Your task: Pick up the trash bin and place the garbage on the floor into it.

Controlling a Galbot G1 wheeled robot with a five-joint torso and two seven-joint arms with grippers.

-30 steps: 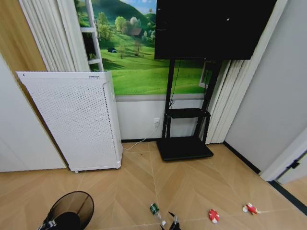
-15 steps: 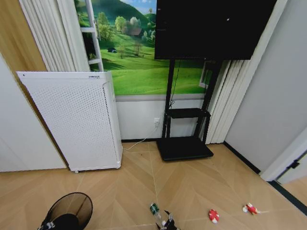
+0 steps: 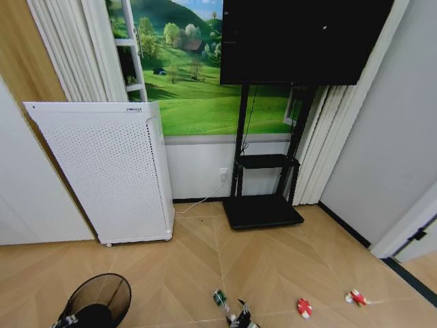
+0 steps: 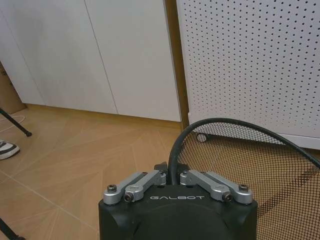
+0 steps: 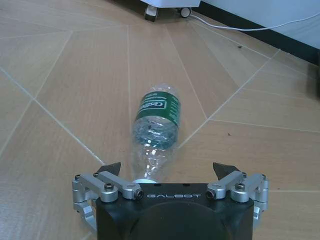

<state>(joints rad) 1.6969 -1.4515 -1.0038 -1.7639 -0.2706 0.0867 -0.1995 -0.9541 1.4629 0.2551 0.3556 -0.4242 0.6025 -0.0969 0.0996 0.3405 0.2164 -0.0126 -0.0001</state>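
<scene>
The black wire-mesh trash bin (image 3: 102,295) hangs at lower left in the head view, with my left gripper (image 3: 68,320) at its near edge. In the left wrist view that gripper (image 4: 171,176) is shut on the bin's rim (image 4: 200,123). A clear bottle with a green label (image 3: 220,298) lies on the parquet floor (image 3: 177,266). My right gripper (image 3: 240,318) is just in front of it. Seen from the right wrist, the gripper (image 5: 167,168) is open, and the narrow end of the bottle (image 5: 157,125) lies between its fingers. Two red-and-white wrappers (image 3: 304,307) (image 3: 356,298) lie to the right.
A tall white perforated air purifier (image 3: 109,171) stands on casters at the back left. A black TV stand (image 3: 263,210) is against the wall, with a white cable (image 3: 198,203) beside it. A dark strip (image 3: 410,279) edges the floor at right.
My right gripper has edged slightly left, closer to the bottle. The bin in my left gripper has shifted only a touch.
</scene>
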